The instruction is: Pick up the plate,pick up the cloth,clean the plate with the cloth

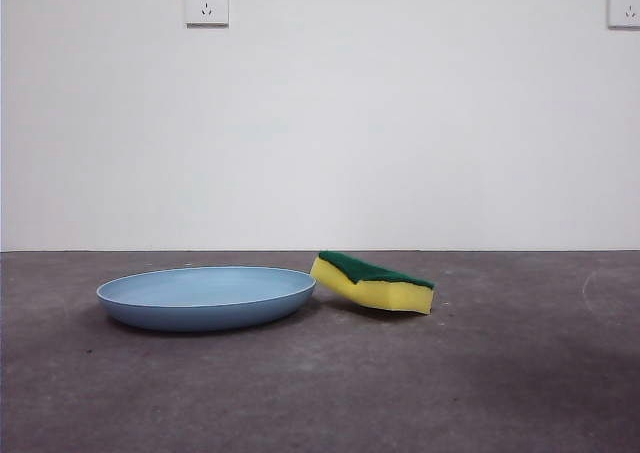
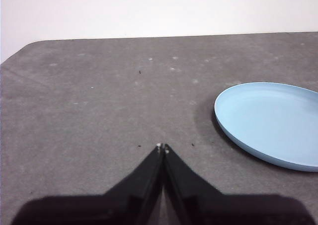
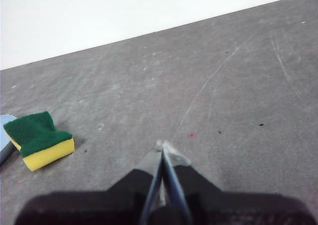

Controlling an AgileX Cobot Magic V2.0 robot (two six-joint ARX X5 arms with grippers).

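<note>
Left gripper (image 2: pixel 162 147) pressed together, clear of the plate (image 2: pixel 271 121) | right gripper (image 3: pixel 164 146) likewise, sponge (image 3: pixel 39 139) leaning on the rim | open wide, pinch rim squarely.

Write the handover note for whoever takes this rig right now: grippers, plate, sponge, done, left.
Left gripper: shut, empty, above bare table beside the round light-blue plate.
Right gripper: shut, empty, off to the side of the yellow foam sponge with green scouring face.
The plate lies flat on the grey table; the sponge has one end propped on the plate's rim, green face up.
Done: nothing.
Left: pick up plate, pick up sponge, wipe plate.
</note>
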